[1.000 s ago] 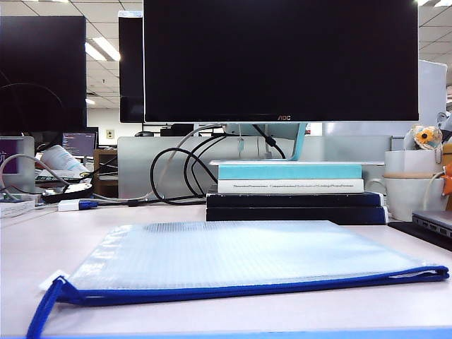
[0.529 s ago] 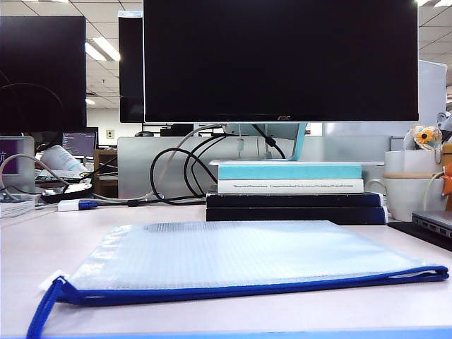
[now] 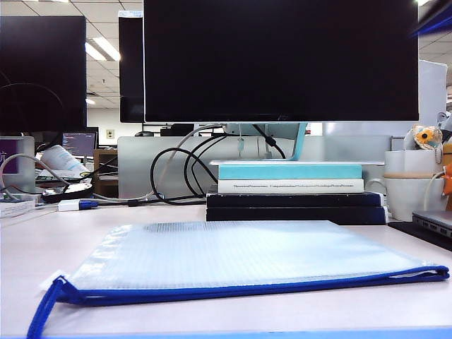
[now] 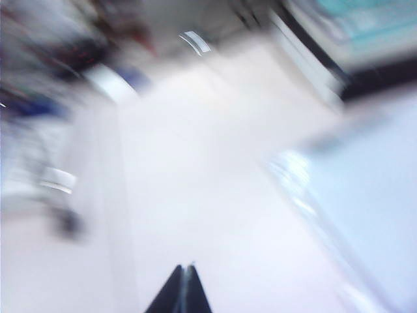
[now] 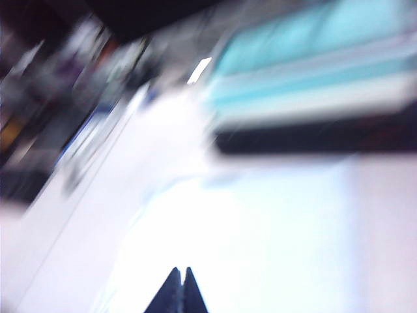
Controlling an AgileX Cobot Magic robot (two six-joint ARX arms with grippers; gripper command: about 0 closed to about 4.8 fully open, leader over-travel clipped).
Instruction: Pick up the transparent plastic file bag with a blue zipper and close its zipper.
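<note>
The transparent plastic file bag lay flat on the pale table, and nothing was touching it. Its blue zipper ran along the long edge nearest to the exterior camera, and the blue cord pull hung at the left end of that edge, toward the front of the table. Behind the bag stood the stack of books, with a light blue one on top and dark ones below, and behind the books the big dark monitor. A white mug stood to the right of the books.

My left gripper was above the bare table, with its two fingers pressed together to a point and nothing between them. The left wrist view was much blurred, but I could see the pale edge of the bag to one side of the gripper, apart from it.

My right gripper also had its fingers pressed together and was holding nothing. In the right wrist view, also blurred, it was over the whitish surface of the bag, and the books were beyond it. It was well above the bag. In the exterior view only a dark blurred streak showed in the upper right corner; I could not tell what it was.
</note>
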